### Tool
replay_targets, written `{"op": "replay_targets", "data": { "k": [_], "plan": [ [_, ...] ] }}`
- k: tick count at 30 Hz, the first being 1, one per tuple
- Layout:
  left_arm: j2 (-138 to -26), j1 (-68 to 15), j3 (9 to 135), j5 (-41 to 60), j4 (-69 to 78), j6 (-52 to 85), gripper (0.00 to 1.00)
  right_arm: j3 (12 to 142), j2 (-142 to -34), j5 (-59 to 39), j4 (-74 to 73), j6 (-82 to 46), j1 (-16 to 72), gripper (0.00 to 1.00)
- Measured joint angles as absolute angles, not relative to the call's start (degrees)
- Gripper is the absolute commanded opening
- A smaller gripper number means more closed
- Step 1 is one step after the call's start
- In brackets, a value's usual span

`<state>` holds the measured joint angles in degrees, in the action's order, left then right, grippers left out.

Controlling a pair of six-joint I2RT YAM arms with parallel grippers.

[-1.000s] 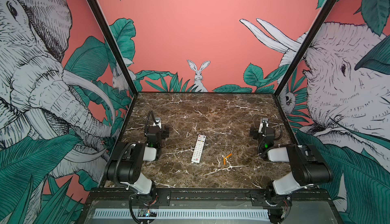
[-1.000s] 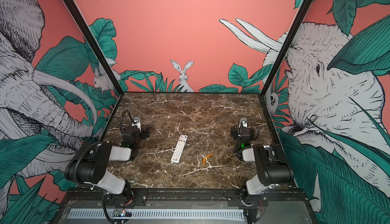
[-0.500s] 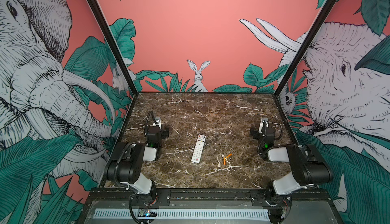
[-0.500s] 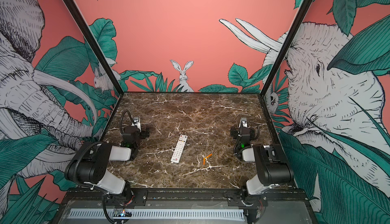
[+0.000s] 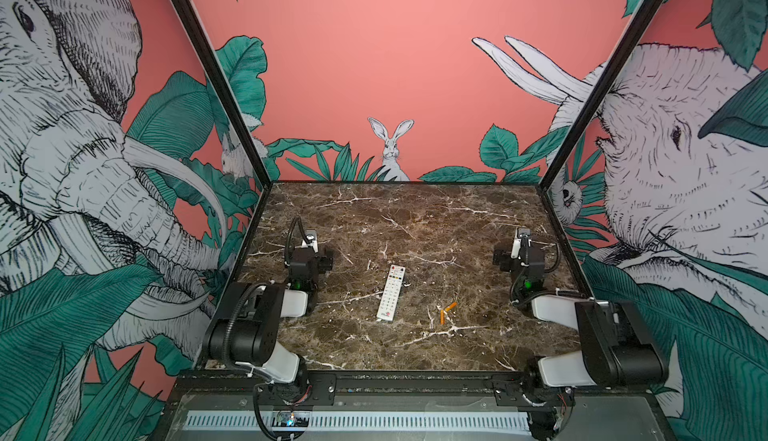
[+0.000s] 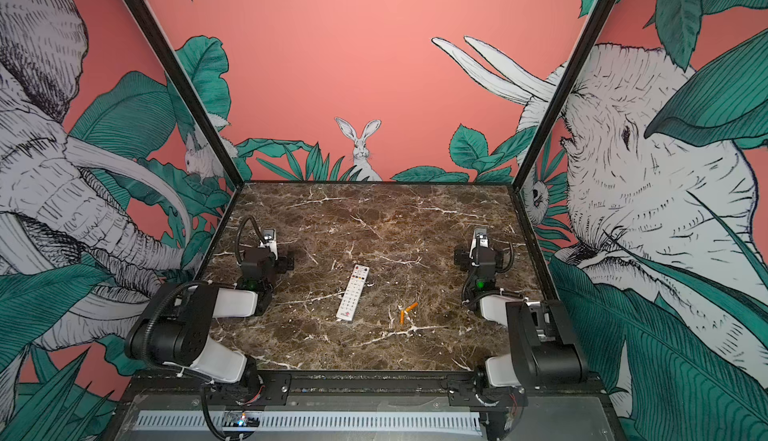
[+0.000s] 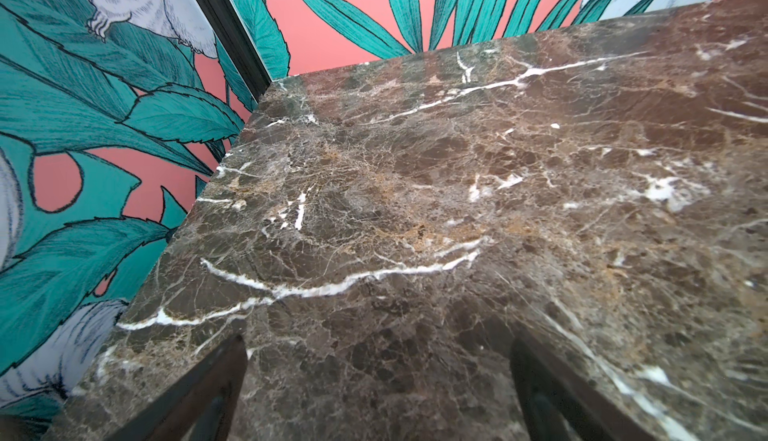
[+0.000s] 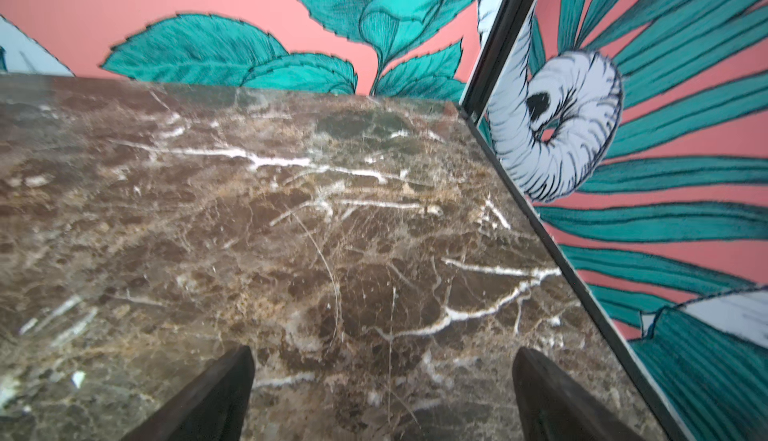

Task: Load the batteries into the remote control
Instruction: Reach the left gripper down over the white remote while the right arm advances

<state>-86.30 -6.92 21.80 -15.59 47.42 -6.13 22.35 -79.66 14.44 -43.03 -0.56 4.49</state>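
The white remote control (image 5: 391, 292) (image 6: 353, 292) lies button side up near the middle of the brown marble table (image 5: 415, 218), its long axis running front to back. The batteries (image 5: 446, 311) (image 6: 406, 312), two slim orange cylinders, lie touching in a V on the table just right of the remote. My left gripper (image 5: 309, 252) (image 7: 376, 341) sits well left of the remote, open, with only bare marble between its fingers. My right gripper (image 5: 521, 252) (image 8: 383, 349) sits to the right of and farther back than the batteries, also open and empty. Neither wrist view shows the remote or the batteries.
Painted walls (image 5: 374, 64) close the table on the left, back and right, with black corner posts (image 5: 216, 81). Both folded arms rest at the front corners by a black rail (image 5: 415, 380). Nothing else lies on the marble.
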Motion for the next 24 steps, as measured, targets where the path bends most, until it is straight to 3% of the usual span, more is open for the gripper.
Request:
{"op": "replay_targets", "data": {
  "k": [8,15,24],
  "plan": [
    [-73.03,-6.92,34.57,-15.44,19.46,-0.80,0.99,29.41,-69.23,16.23,-24.51,-3.81,6.90,0.99],
    [-72.51,-8.54,46.74,-10.87,-6.42,8.56,0.99,37.52,-65.63,15.55,-8.47,-9.21,11.55,0.99],
    [-76.20,-22.87,55.66,-3.88,-24.71,14.66,1.00,37.56,-64.97,5.72,2.39,-14.90,17.02,0.99]
  ]
}}
